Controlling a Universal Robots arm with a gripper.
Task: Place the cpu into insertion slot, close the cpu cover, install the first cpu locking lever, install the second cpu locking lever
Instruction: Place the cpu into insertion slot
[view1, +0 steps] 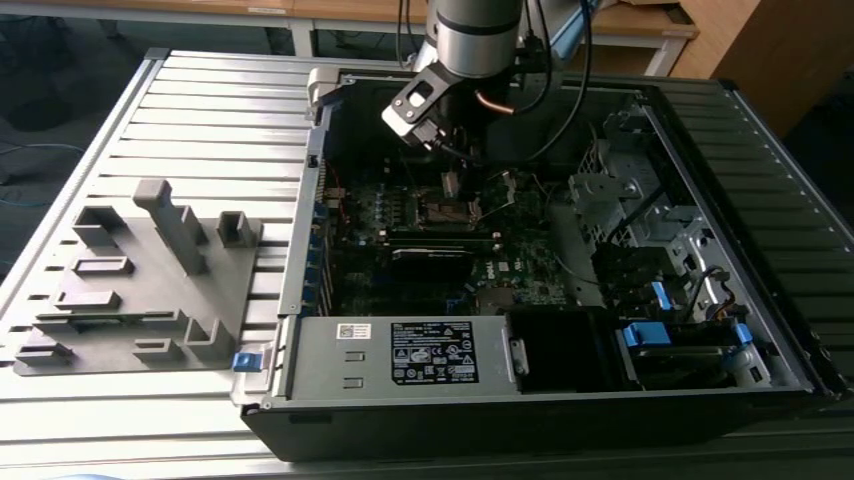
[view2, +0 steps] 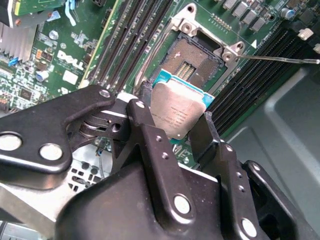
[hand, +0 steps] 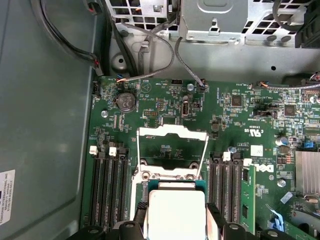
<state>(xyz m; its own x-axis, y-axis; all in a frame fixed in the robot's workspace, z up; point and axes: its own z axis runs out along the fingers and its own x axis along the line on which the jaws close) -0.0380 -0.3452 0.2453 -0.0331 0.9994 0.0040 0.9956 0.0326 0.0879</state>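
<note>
Straight down onto the open square socket (view2: 186, 64) you have free room. The thin shiny silver hinged cpu cover (hand: 172, 131) stands swung open, and the thin wire levers (hand: 136, 155) sit out at its sides. The black fingers (view2: 150, 140) gripping the silver-grey square cpu (view2: 177, 112) have long black memory slots (hand: 107, 185) close on both flanks. Grey cables (hand: 172, 55) loop just beyond the cover. In the exterior view, a metal drive cage (view1: 627, 200) crowds the frame's right, and a white-labelled power supply box (view1: 400, 355) blocks the lower middle.

The arm (view1: 477, 35) enters the exterior view at twelve o'clock and reaches downward. Its gripper (view2: 175, 120) has both black fingers (view2: 150, 140) clamped on opposite edges of the cpu (view2: 176, 107).
</note>
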